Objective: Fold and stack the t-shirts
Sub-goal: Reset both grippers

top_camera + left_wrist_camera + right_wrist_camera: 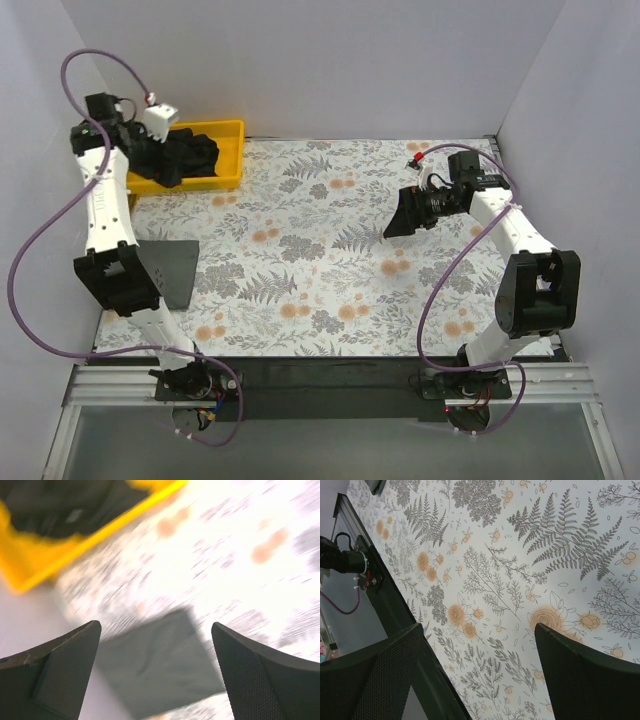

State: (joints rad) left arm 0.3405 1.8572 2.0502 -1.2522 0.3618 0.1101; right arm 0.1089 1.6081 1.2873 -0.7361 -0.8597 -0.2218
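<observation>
Several crumpled dark t-shirts point(185, 155) lie piled in the yellow tray point(232, 150) at the back left; the left wrist view shows them blurred point(60, 505). One folded dark t-shirt point(172, 270) lies flat at the table's left edge, partly behind the left arm, and shows between the fingers in the left wrist view point(160, 665). My left gripper point(143, 152) hangs over the tray's near-left part, open and empty point(156, 655). My right gripper point(405, 215) hovers over the floral cloth right of centre, open and empty point(477, 650).
A floral tablecloth point(330, 260) covers the table. A small red plug sits on the right arm's cable. White walls close in the left, back and right sides. A black rail point(330, 372) runs along the near edge.
</observation>
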